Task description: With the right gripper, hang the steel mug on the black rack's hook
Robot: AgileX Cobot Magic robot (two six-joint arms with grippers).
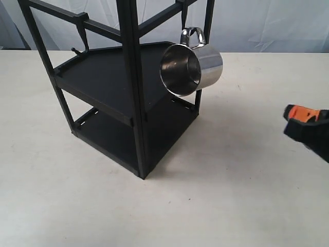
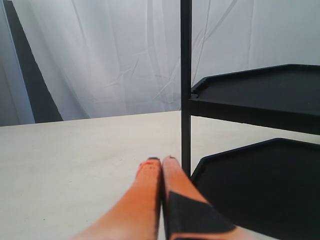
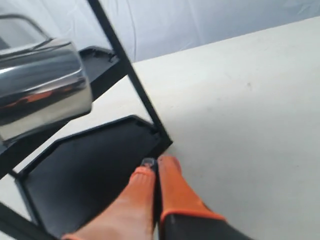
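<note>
Now steel mug (image 1: pixel 191 68) apart from right end effector (image 1: pixel 303 114)

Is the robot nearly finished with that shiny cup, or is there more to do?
It looks done. The mug hangs by its handle from a hook at the top of the rack, tilted with its mouth facing sideways. The right gripper is away from it well above the table, fingers pressed together and empty. Nothing is in hand. The left gripper is shut too, beside the rack's post.

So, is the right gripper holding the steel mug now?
No, the steel mug hangs from the hook, apart from the right gripper.
</note>
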